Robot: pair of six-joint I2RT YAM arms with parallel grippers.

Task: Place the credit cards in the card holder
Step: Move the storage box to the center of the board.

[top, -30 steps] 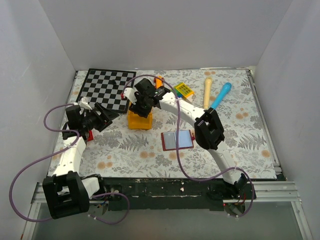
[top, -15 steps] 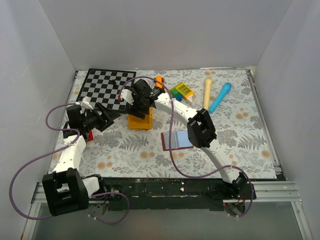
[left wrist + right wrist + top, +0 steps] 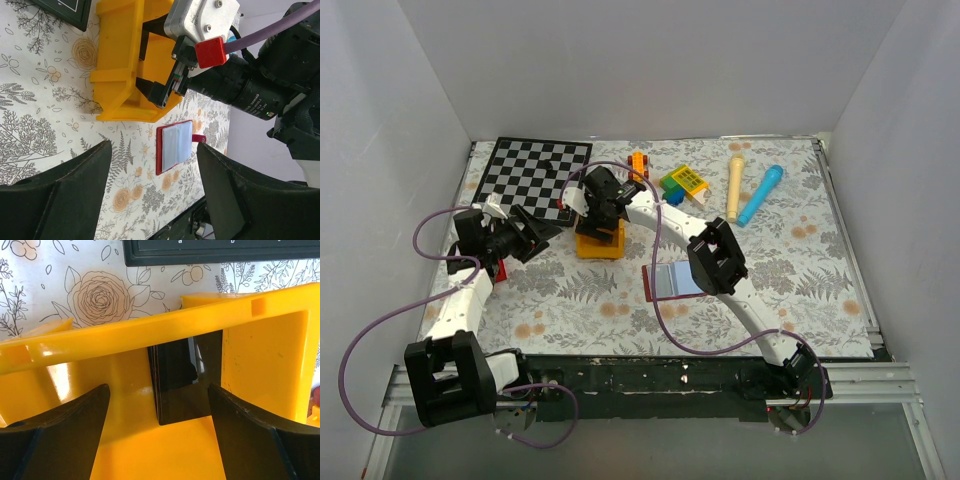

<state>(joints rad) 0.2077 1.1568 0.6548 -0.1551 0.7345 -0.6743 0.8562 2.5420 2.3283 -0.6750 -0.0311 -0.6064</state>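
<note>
The right arm [image 3: 720,262] stretches far and leftward, right gripper [image 3: 598,218] pointing down, jaws spread wide. The left arm [image 3: 460,300] bends at the left, left gripper [image 3: 532,236] facing right, jaws apart.

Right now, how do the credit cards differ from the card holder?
The credit cards are black; the card holder is maroon with pale blue pockets. The credit cards stand upright inside the yellow bin; the card holder lies flat on the table. The credit cards are packed together, while the card holder is spread open. Both are small, thin rectangles.
</note>
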